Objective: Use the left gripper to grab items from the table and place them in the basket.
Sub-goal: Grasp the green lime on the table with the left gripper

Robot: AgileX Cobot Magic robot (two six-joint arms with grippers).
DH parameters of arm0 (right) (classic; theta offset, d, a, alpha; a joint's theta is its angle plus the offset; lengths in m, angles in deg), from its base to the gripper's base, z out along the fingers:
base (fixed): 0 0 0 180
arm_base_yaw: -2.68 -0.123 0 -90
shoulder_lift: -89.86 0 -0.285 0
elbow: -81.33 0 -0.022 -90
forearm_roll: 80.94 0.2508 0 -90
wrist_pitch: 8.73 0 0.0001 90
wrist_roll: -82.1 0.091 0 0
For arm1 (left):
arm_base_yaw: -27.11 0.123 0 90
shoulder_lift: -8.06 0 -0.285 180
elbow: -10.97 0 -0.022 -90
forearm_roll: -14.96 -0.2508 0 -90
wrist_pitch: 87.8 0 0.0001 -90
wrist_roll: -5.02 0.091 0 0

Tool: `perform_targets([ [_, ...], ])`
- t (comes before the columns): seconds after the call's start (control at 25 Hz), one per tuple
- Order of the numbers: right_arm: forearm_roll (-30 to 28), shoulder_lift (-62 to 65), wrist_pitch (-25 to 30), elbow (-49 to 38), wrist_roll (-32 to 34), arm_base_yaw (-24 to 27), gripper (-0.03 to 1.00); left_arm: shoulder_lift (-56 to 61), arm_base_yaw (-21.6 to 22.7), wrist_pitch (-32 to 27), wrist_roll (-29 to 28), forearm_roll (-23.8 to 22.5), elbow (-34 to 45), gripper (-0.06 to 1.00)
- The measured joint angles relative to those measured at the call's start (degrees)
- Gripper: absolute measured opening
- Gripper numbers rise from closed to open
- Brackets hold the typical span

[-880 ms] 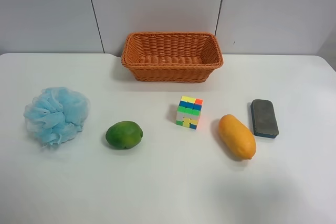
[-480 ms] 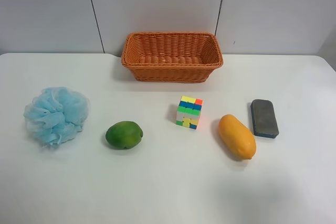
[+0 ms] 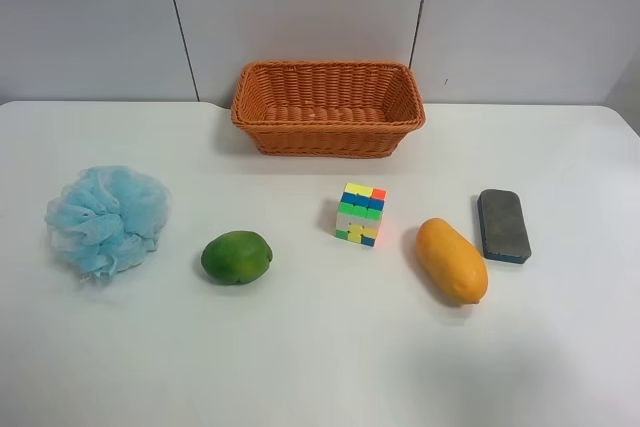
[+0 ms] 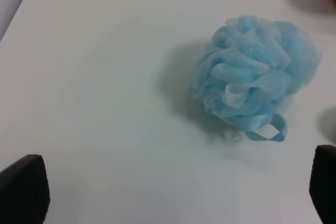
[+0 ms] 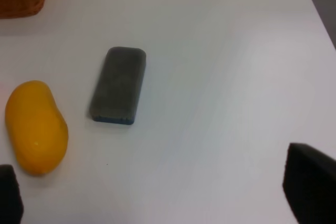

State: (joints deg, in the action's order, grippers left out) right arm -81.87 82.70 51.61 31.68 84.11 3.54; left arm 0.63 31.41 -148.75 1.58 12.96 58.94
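**Left gripper (image 4: pixel 173 192) wide open, empty; puff is the first pick**

Only its two tips show, at opposite edges of the left wrist view, with bare table (image 3: pixel 300 357) between them; neither arm shows in the exterior high view, so I judge both are held back from the work area. Light blue mesh puff (image 4: pixel 256 72) lies ahead of the jaws, off-centre toward one tip; in the exterior high view it sits at the left, well apart from the basket (image 3: pixel 327 137), which stands at the far edge with nothing visible inside. Green fruit (image 3: pixel 236 256), cube (image 3: pixel 360 213), orange-yellow fruit (image 3: pixel 451 259) and grey block (image 3: pixel 503 225) lie in a loose row across the table, none touching.

How I'd run the pick: centre the jaws over the puff's bulk, not the ribbon loop (image 4: pixel 265 129) (a loop grab would likely slip, or dangle and snag the wicker); go deep before closing, since the mesh should squash a lot; close fully; lift above the basket wall before traversing; release over the middle. Likely risk: mesh clinging to the pads on release.

Right gripper (image 5: pixel 157 192) is spread just as wide, empty, looking at the grey block and orange-yellow fruit; I'd leave it alone.
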Motion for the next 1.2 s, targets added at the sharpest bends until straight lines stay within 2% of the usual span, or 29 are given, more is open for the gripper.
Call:
perform_targets([
  [0.24, 0.0, 0.0, 0.0, 0.0, 0.0, 0.0, 0.99, -8.8, -0.4, 1.7, 6.7, 2.0, -6.2, 0.99],
  [0.52, 0.0, 0.0, 0.0, 0.0, 0.0, 0.0, 0.99, -33.0, -7.7, 2.3, 15.6, 6.1, -16.0, 0.99],
  [0.68, 0.0, 0.0, 0.0, 0.0, 0.0, 0.0, 0.99, -46.8, -15.7, 3.1, 20.9, 9.0, -20.4, 0.99],
  [0.92, 0.0, 0.0, 0.0, 0.0, 0.0, 0.0, 0.99, -64.1, -30.9, 9.7, 26.3, 8.5, -25.6, 0.99],
  [1.2, 0.0, 0.0, 0.0, 0.0, 0.0, 0.0, 0.99, -78.9, -43.5, 15.2, 30.5, 8.5, -26.4, 0.99],
])
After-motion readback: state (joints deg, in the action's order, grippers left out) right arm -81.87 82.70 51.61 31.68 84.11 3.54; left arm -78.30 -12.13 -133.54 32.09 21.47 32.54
